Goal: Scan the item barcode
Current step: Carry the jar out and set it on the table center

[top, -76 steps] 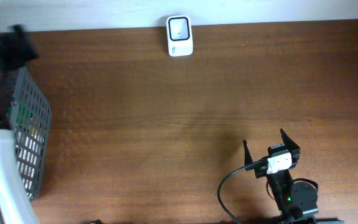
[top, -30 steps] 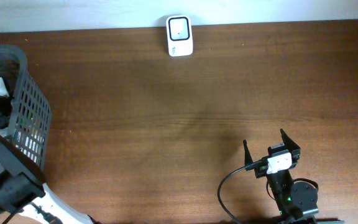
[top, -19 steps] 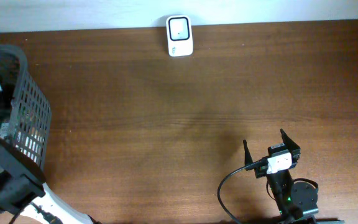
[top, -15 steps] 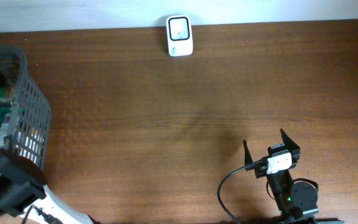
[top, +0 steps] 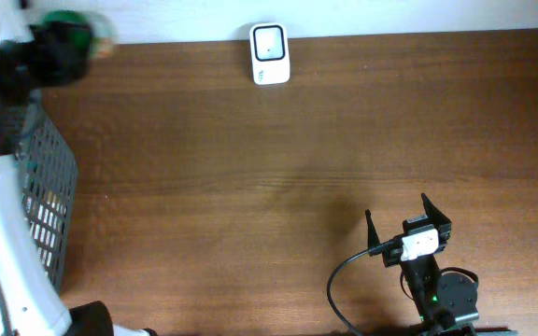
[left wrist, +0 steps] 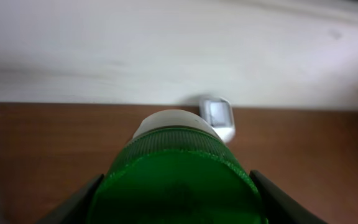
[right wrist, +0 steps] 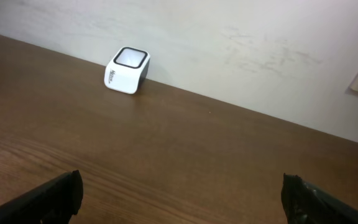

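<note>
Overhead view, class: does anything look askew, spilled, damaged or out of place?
Nothing stands out. The scanner sits at the far edge of the table, the basket is at its left edge, and the left hand holds a green bottle near the far-left corner. The right hand is open.

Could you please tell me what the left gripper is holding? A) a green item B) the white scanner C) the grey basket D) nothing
A: the green item sits clamped in the left gripper, while the white scanner stands apart from it.
</note>
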You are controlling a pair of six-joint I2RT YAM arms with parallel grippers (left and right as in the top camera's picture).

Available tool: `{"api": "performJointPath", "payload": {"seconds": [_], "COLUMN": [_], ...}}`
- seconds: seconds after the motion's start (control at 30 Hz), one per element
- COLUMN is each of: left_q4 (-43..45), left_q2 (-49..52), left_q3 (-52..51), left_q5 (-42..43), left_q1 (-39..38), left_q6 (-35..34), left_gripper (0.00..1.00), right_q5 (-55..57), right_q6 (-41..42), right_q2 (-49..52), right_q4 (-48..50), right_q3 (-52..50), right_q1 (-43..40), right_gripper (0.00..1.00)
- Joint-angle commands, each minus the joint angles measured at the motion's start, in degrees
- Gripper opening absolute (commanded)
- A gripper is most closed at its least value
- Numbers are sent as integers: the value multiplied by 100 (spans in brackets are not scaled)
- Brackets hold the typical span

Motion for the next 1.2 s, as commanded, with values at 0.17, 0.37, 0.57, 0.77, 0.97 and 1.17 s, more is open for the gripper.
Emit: {"api": "performJointPath", "payload": {"seconds": [0.17,0.37,0.57,0.77,0.97,1.17], "left_q4": [42,302,634,763,931,79], "left_q2": [1792,2962,3617,4129,4129,3825], "left_q3": [-457,-455,-457,-457,-396,964], "left_q5": [-918,-1045,-1423,-1947,-1947,-2041], "left_q1": [-2747,-3963,-4946,-5528,-5528,-5222], "left_q6": [-50,-50,-9,-11,-9,-9], "left_gripper": [47,49,52,55,78,89], "right_q5": [-57,-57,-57,-57,-57,-57], "right_q6": [63,63,63,63,63,63], "right_q2": [-37,-37,-37,-37,-37,-37], "right_q4": [-20,-20,-22,-20,-20,-20], "right_q3": [-28,-28,-28,-28,-28,-28], "right_q1": [31,31,31,31,31,31], "right_gripper": [98,98,98,98,98,98]}}
